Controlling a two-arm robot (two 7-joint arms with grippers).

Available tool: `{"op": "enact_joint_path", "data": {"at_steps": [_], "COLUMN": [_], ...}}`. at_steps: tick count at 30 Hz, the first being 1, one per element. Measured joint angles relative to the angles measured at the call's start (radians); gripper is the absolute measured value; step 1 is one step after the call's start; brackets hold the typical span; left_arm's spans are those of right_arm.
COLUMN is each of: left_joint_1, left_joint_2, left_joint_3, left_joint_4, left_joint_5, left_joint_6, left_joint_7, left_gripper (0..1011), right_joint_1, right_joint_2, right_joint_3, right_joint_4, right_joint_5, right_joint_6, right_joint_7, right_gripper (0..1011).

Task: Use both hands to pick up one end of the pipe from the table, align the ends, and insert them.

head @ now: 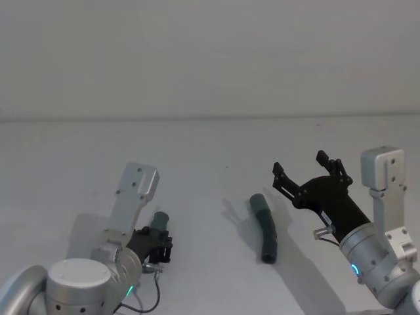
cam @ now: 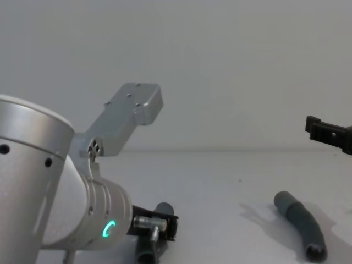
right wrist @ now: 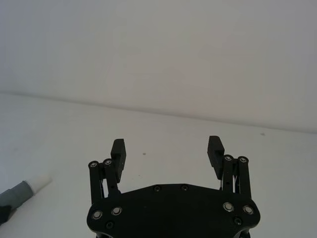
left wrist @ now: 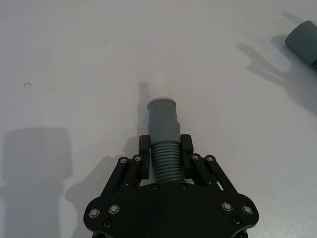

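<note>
The held hose piece (left wrist: 165,168) is gripped by the left gripper (left wrist: 165,144). Its 2 black plastic fingers are closed against the ribbed middle, 1 on each side. The ribs are seen as fine dark grey rings. Ahead of the fingers they give way to a smooth, stepped grey cuff (left wrist: 163,116), round in section. A narrower white tip (left wrist: 162,83) is faintly made out beyond it against the table (left wrist: 74,59).

In the head view this gripper (head: 159,236) is found low at the near left of the table (head: 210,151), with the cuff (head: 160,219) pointed away from the robot.

The 2nd hose piece (head: 265,228) is seen lying on the table right of centre, well apart from the held one. It is a gently curved, matt dark grey tube. A smooth lighter end (head: 256,202) is turned away from the robot, and an open, hollow mouth (head: 269,257) is turned toward it. A soft shadow is cast beside it.

The right gripper (head: 299,164) is raised above the table, to the right of this piece. Its 2 fingers are spread wide and nothing is held between them, as is confirmed in the right wrist view (right wrist: 167,148).

The table is matt, plain white and flat, and is backed by a bare grey wall (head: 210,52).

In the chest view much of the held piece is hidden by the silver-grey left arm (cam: 55,181), on which a teal light ring (cam: 110,229) is lit.
</note>
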Motion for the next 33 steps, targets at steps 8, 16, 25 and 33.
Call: {"op": "enact_joint_path", "data": {"at_steps": [8, 16, 25, 33], "left_joint_1": [0.020, 0.025, -0.017, -0.075], "left_joint_2": [-0.004, 0.001, 0.037, 0.089], "left_joint_3": [-0.012, -0.016, -0.005, 0.009], "left_joint_4": [-0.015, -0.017, 0.002, 0.025], "left_joint_5": [-0.001, 0.004, 0.019, 0.026], "left_joint_6": [-0.005, -0.018, -0.078, -0.145], "left_joint_7": [0.002, -0.006, -0.056, -0.140], "left_gripper": [325, 325, 325, 325], "right_joint_1": [0.000, 0.000, 0.000, 0.000], "right_joint_2": [0.000, 0.000, 0.000, 0.000], "right_joint_3": [0.000, 0.000, 0.000, 0.000], "right_joint_4": [0.000, 0.000, 0.000, 0.000], "right_joint_5": [0.000, 0.000, 0.000, 0.000], "right_joint_6": [0.000, 0.000, 0.000, 0.000], "right_joint_7": [0.000, 0.000, 0.000, 0.000], "right_gripper": [1004, 1004, 1004, 1004]}}
